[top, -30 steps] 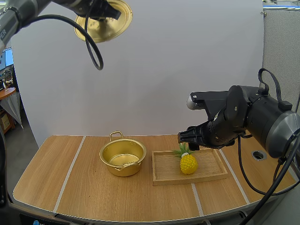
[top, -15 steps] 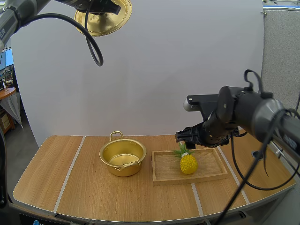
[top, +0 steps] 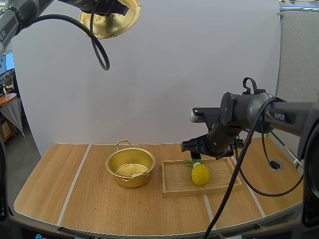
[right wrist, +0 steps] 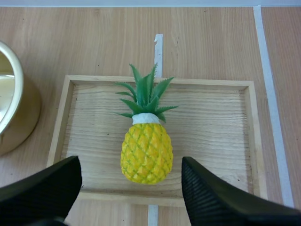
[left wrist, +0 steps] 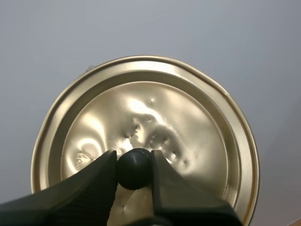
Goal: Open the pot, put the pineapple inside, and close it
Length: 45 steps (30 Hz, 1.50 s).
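1. Left claw [left wrist: 134,162] pinches the lid [left wrist: 155,108] by its knob [left wrist: 134,170], high above the desk [top: 75,199].
2. Right claw [right wrist: 130,167], wide, hangs over the pineapple [right wrist: 146,150] in the tray [right wrist: 211,136], seemingly without touching.
3. Pot [top: 130,167] stands open beside the tray.

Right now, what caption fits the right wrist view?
Open right end effector hovers over the pineapple on the wooden tray, the pot beside the tray.

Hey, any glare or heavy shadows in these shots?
Left wrist view: warped bright highlights across the dented lid that the left gripper holds. High view: the pot gleams inside. Right wrist view: pineapple and wooden tray evenly lit, no glare.
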Available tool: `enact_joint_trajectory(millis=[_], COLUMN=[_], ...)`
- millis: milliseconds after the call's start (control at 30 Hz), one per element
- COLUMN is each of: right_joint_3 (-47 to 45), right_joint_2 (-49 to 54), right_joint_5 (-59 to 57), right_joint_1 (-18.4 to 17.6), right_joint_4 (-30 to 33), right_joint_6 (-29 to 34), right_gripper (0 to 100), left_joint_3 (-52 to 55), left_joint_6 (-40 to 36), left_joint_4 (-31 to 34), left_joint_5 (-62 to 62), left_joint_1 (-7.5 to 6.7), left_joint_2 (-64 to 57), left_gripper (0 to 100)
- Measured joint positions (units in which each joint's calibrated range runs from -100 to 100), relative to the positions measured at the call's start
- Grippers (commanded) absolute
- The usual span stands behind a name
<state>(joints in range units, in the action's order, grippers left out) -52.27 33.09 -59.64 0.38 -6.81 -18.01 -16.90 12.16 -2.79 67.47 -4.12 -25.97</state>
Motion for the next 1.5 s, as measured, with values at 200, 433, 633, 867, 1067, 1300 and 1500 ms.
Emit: enact_joint_trajectory(millis=[200,433,633,867,1067,1300,1500], right_joint_3=[0.0,0.0,0.0,0.0,0.0,0.0,0.0], right_joint_2=[-4.2,-8.3,-8.9,-11.4,-12.5,-12.5,-15.4], right_joint_5=[0.6,2.7,4.8,5.4,7.2,9.1,10.0], right_joint_1=[0.0,-0.2,-0.2,-0.2,-0.2,-0.2,-0.2], right_joint_4=[-2.7,-3.8,-3.4,-3.0,-2.2,-1.4,-1.4], right_joint_6=[-2.1,-3.3,-3.3,-3.3,-3.3,-3.4,-3.4], right_gripper=[100,100,100,100,100,100,100], left_joint_3=[0.0,0.0,0.0,0.0,0.0,0.0,0.0], left_joint_6=[0.0,0.0,0.0,0.0,0.0,0.0,0.0], left_joint_4=[0.0,0.0,0.0,0.0,0.0,0.0,0.0], left_joint_5=[0.0,0.0,0.0,0.0,0.0,0.0,0.0], left_joint_1=[0.00,0.00,0.00,0.00,0.00,0.00,0.00], left_joint_2=[0.0,0.0,0.0,0.0,0.0,0.0,0.0], left_gripper=[0,0,0,0,0,0,0])
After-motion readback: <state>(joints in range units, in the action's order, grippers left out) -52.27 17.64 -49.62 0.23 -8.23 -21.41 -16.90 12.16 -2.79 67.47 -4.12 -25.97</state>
